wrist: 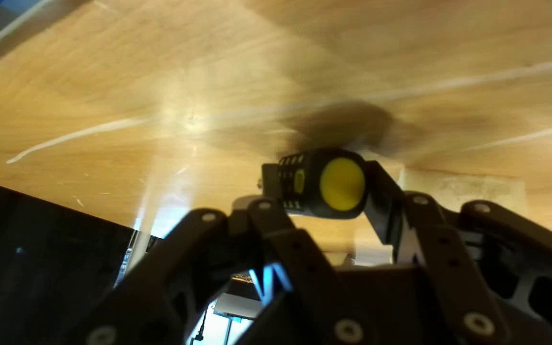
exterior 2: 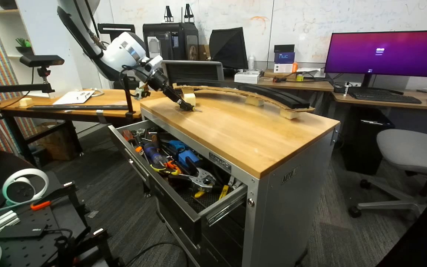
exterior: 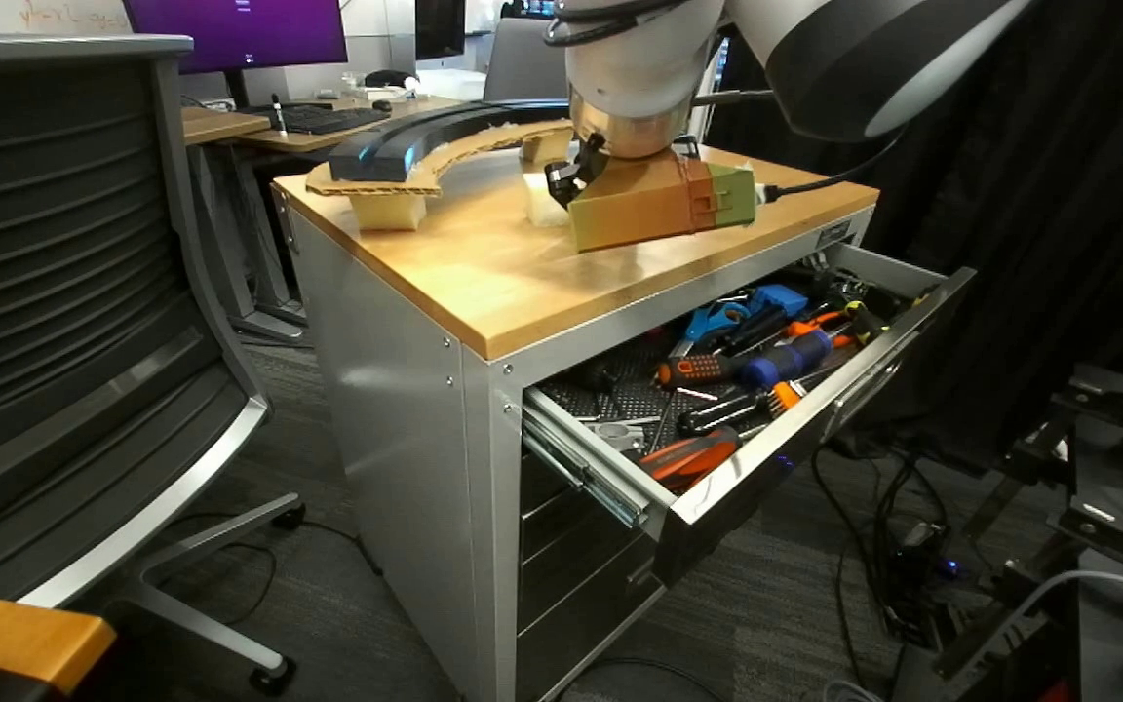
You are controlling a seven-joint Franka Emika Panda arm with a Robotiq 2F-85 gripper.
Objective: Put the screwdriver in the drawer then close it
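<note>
The screwdriver, a stubby black tool with a yellow round end (wrist: 342, 184), sits between the two fingers of my gripper (wrist: 321, 186) in the wrist view. In an exterior view my gripper (exterior 2: 186, 106) is low over the wooden cabinet top, and the thin metal shaft (exterior 2: 198, 110) points out from it. I cannot tell whether the shaft touches the wood. In an exterior view (exterior: 571, 175) the fingers are mostly hidden behind an orange-and-green box on the wrist. The shallow grey drawer (exterior: 805, 409) is pulled out in both exterior views (exterior 2: 178, 198) and holds many tools.
A curved black rail (exterior: 464, 136) on cardboard and foam blocks stands along the far side of the wooden top (exterior 2: 228, 126). Blue, orange and black tools (exterior: 791, 356) fill the drawer. A chair (exterior: 84, 263) stands beside the cabinet. A cluttered black cart (exterior 2: 39, 222) faces the drawer.
</note>
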